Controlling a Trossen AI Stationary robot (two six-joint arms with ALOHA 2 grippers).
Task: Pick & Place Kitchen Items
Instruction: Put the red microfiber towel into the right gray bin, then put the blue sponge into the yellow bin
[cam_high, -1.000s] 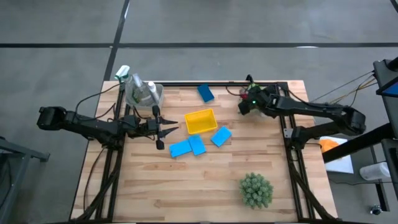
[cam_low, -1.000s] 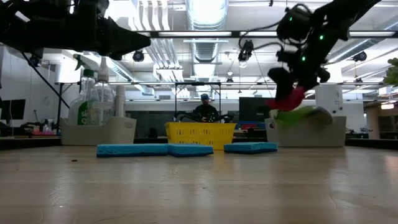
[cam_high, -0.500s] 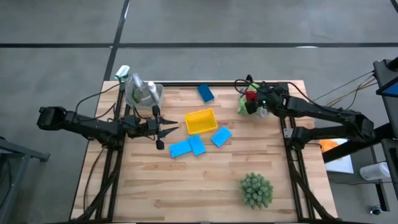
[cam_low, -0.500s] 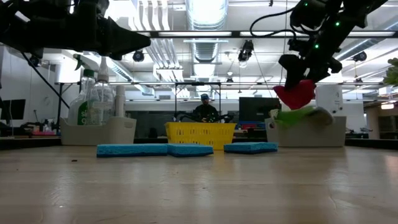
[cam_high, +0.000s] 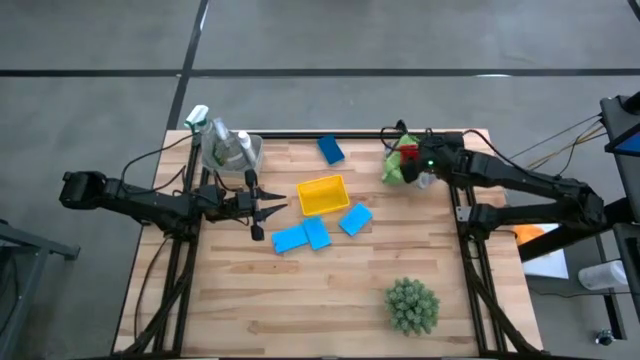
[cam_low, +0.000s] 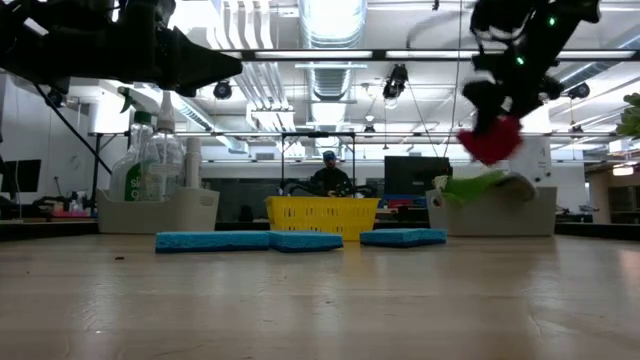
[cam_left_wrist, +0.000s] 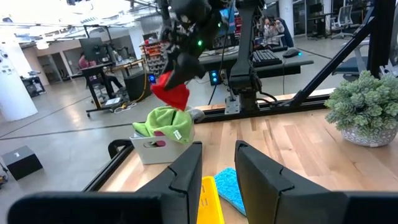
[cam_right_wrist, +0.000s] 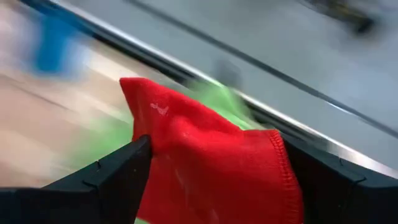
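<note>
Right claw (cam_low: 497, 135) clamps red cloth (cam_low: 492, 140) above green cloth (cam_low: 478, 186); sponges (cam_high: 302, 236) unplaced; left claw (cam_high: 262, 211) waits, apart.

One camera looks straight down on the worktop (cam_high: 330, 290), another skims level across it; both catch the yellow tray (cam_high: 323, 194)

The wooden table (cam_high: 330, 290) carries four blue sponges (cam_high: 302, 236), a yellow tray (cam_high: 322, 194), a spiky plant (cam_high: 412, 305) and two white bins (cam_low: 160, 211).
</note>
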